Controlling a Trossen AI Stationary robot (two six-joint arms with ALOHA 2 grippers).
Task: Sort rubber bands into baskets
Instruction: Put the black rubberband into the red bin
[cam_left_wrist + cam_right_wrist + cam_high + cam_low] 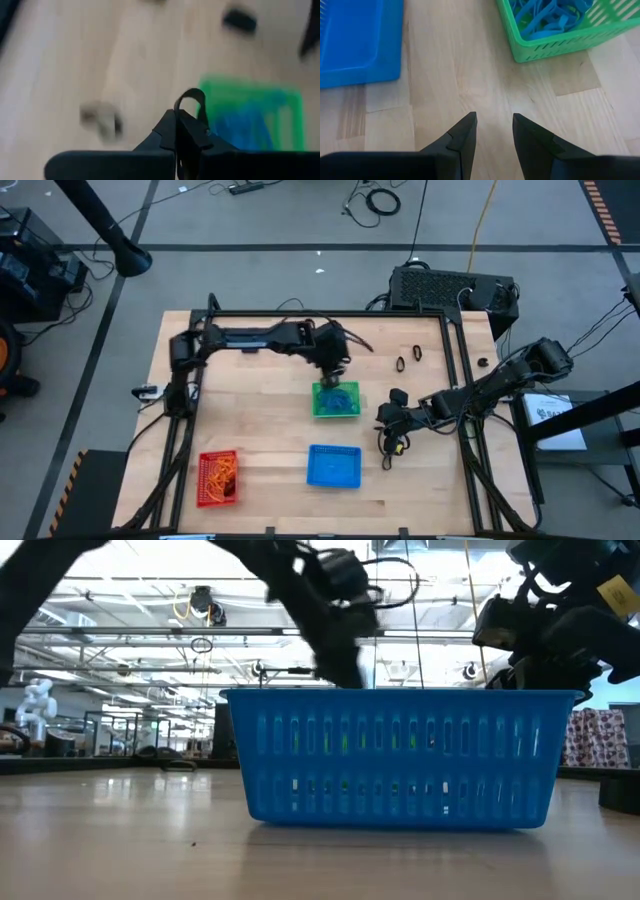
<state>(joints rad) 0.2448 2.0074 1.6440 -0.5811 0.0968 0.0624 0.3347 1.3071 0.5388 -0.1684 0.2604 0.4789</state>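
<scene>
The left arm reaches along the counter's far edge, its left gripper (187, 117) clenched on a black band (192, 100) just beyond the green basket (336, 401). Only the left wrist view shows this band. The right gripper (494, 131) hangs released over bare counter (470, 65) to the right of the green basket and the blue basket (333, 465). The red basket (217, 478) holds orange bands (220, 472).

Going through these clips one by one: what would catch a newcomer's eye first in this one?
The three bright baskets on the wooden table: a green basket full of blue rubber bands mid-table, an empty-looking blue basket nearer the front, and a red basket with orange bands at front left. Next, the left tool, shut on a black rubber band just beside the green basket. The right tool waits open over bare wood.
</scene>
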